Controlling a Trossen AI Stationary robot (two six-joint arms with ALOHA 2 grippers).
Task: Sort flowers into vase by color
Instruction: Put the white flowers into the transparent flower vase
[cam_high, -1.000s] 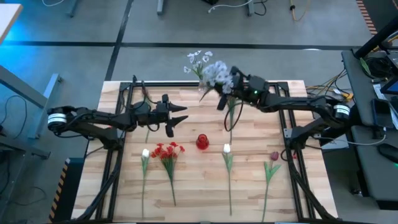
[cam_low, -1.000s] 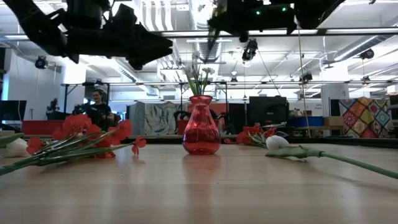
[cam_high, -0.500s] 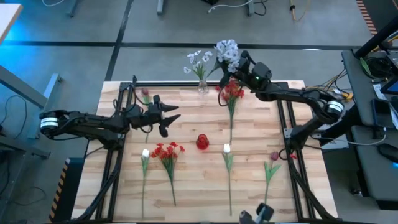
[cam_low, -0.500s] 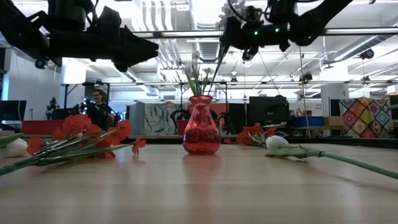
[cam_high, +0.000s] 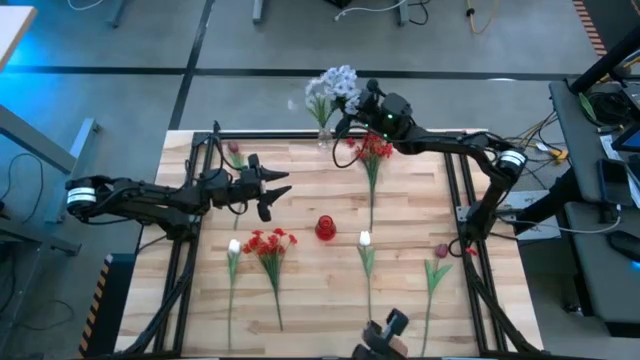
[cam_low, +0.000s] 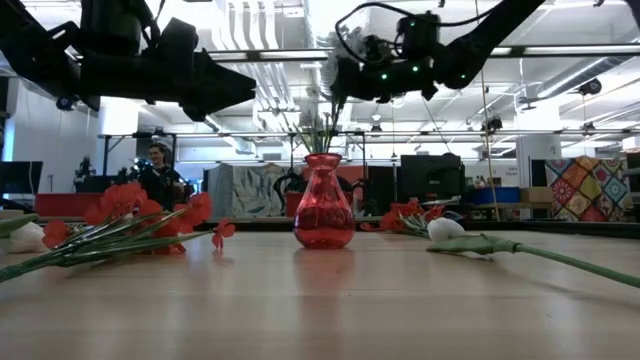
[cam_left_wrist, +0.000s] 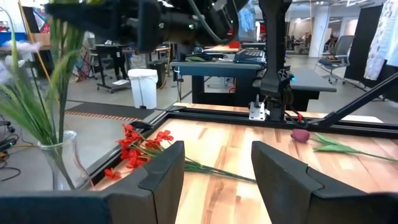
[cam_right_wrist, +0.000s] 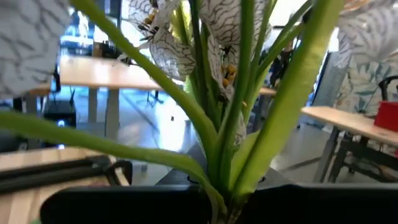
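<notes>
My right gripper (cam_high: 362, 103) is over the table's far edge, shut on a bunch of pale-blue and white flowers (cam_high: 341, 83). Beside it stands a clear glass vase (cam_high: 323, 137) holding white flowers (cam_high: 316, 95). A red vase (cam_high: 325, 228) stands mid-table. My left gripper (cam_high: 280, 188) hovers open, left of centre. Lying flat on the table are a red flower (cam_high: 372, 152), a red cluster (cam_high: 268, 242), two white buds (cam_high: 234, 246) (cam_high: 365, 240) and dark pink tulips (cam_high: 441, 250) (cam_high: 233, 151). My right gripper pinches the bunch's green stems (cam_right_wrist: 225, 186) between its two fingers, which come at it about level from the table's right. The blossoms stand above and left of the fingers, the stem end (cam_low: 333, 118) hangs slanting below them. The bunch is lifted clear of the table.
Black frame rails (cam_high: 190, 200) (cam_high: 462, 200) run along both sides of the wooden table. A dark object (cam_high: 385, 335) shows at the near edge. A person (cam_low: 158, 172) sits in the room beyond the table.
My right gripper has carried the bunch from above the lying red flower toward the far edge, then left toward the clear vase, staying shut. The red flower now lies uncovered. My left gripper has drawn back a little toward the left edge.
</notes>
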